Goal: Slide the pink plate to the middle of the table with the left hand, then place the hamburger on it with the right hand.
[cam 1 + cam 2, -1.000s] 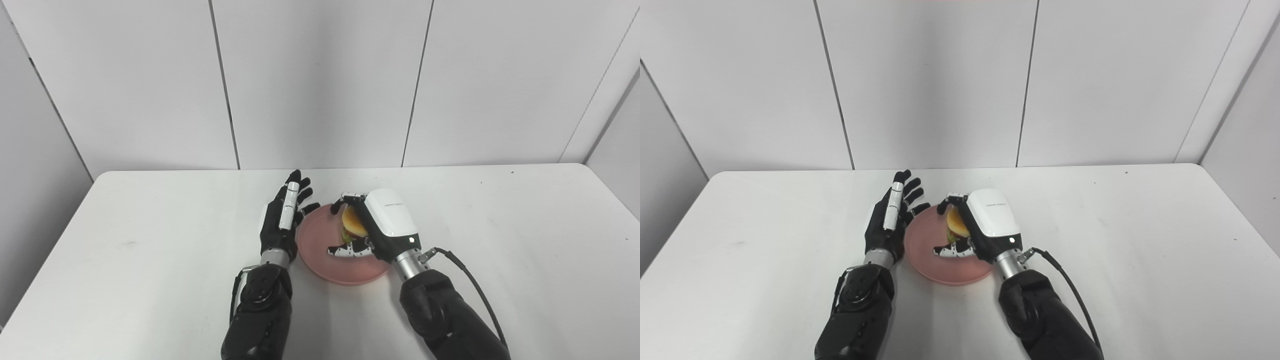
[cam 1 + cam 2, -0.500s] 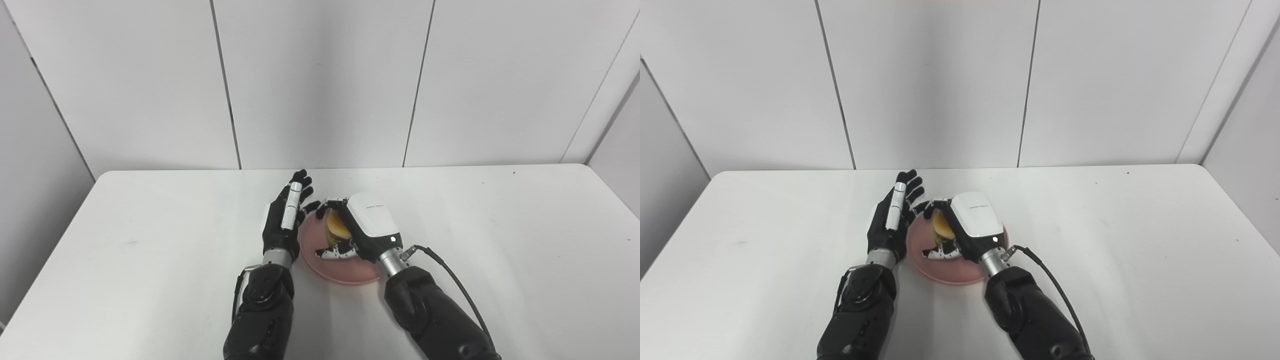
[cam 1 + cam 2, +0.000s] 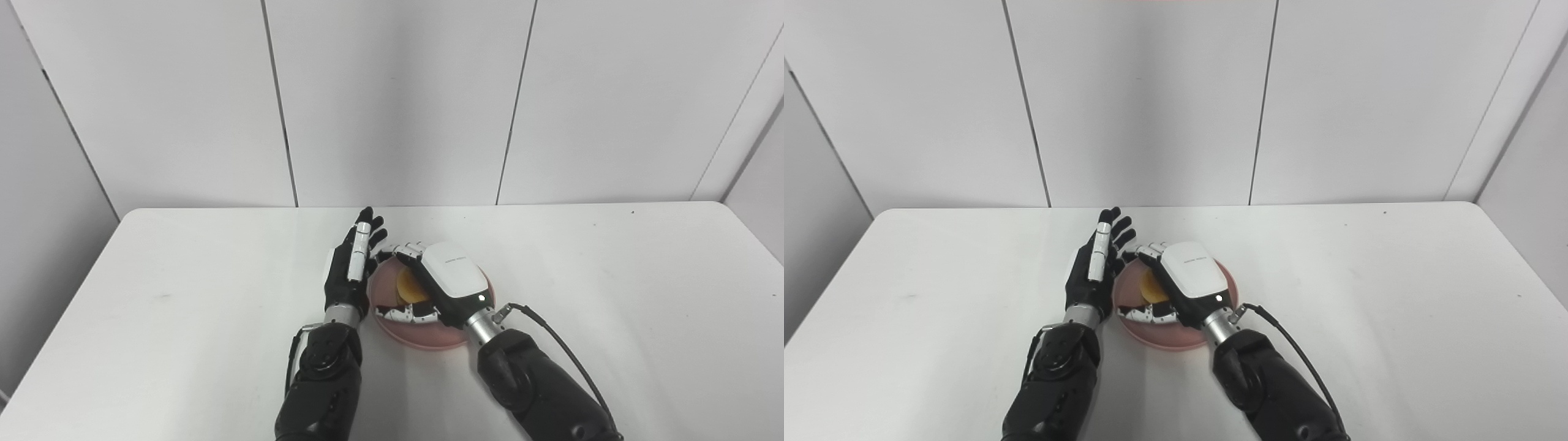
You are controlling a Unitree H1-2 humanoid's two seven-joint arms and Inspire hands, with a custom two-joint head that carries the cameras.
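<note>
Two robot hands at a pink plate near the middle of a white surface (image 3: 184,294).

The pink plate (image 3: 471,327) lies flat on the surface. The right hand (image 3: 450,285) reaches over it, fingers and thumb curled around the hamburger (image 3: 409,286), which sits low over the plate; whether it touches the plate cannot be told. The left hand (image 3: 348,272) stands on edge just beside the plate's left rim, fingers straight and spread, holding nothing.
</note>
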